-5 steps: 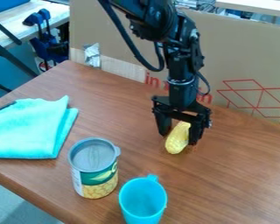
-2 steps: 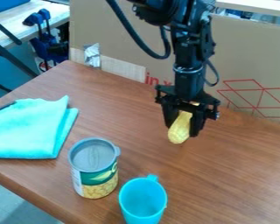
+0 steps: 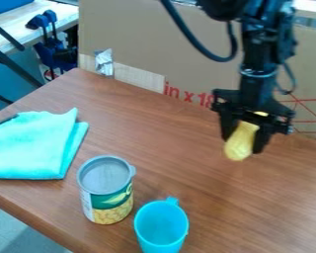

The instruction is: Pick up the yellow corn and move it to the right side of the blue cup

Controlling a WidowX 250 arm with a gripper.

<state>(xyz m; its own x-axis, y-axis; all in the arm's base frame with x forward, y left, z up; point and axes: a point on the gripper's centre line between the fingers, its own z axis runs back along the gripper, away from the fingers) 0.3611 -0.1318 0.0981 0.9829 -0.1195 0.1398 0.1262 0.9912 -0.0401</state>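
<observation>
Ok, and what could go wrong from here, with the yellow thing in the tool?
The yellow thing hangs with its wide end below the tool, so it might slip out and drop onto the table. If the arm swings low toward the front, it could knock over the upright blue cup or the can beside it. The cardboard stands behind the arm, so a backward move may bump it.

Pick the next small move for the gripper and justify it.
I'd raise the gripper slightly, fingers shut, before any sideways travel: the yellow object between its fingers pokes out below their tips, so it would probably be first to bump the can or blue cup.
</observation>
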